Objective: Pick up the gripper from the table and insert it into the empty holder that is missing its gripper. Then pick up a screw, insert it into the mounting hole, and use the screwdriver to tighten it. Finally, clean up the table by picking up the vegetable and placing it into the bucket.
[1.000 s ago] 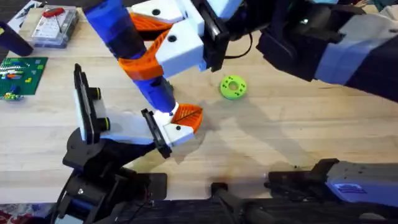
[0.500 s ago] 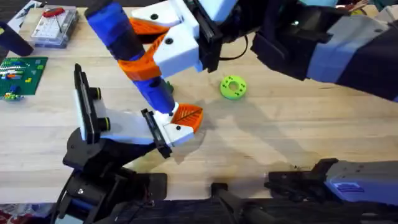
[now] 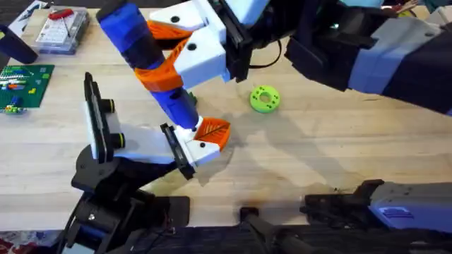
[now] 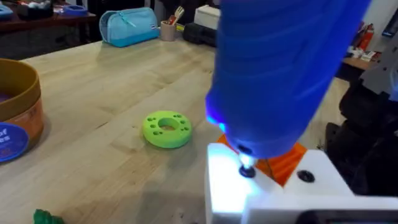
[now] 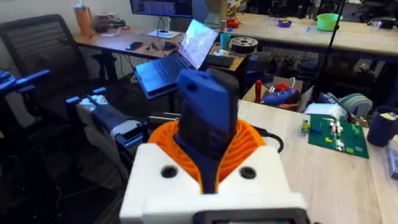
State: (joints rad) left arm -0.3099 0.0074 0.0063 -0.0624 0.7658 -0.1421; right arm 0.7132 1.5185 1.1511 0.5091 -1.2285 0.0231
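My right gripper (image 3: pixel 161 55) reaches across from the upper right, its white fingers with orange pads shut on the blue screwdriver (image 3: pixel 134 39). The screwdriver slants down, and its metal tip (image 4: pixel 247 169) sits in a hole of the white gripper piece with an orange pad (image 3: pixel 205 137). That piece is mounted on my left gripper (image 3: pixel 141 140), which lies low at the lower left. The screwdriver (image 5: pixel 205 118) stands between the right fingers. A bit of the green vegetable (image 3: pixel 189 97) peeks out behind the screwdriver. The orange bucket (image 4: pixel 15 118) with a blue label stands on the table.
A light-green disc with holes (image 3: pixel 265 99) lies right of the work spot. At the far left are a green circuit board (image 3: pixel 25 85) and a clear box with a red-handled tool (image 3: pixel 60 28). A black cable (image 3: pixel 275 53) runs under the right arm.
The right arm shifted slightly down and left with the screwdriver, uncovering a bit of the vegetable. The tip stays on the white piece.
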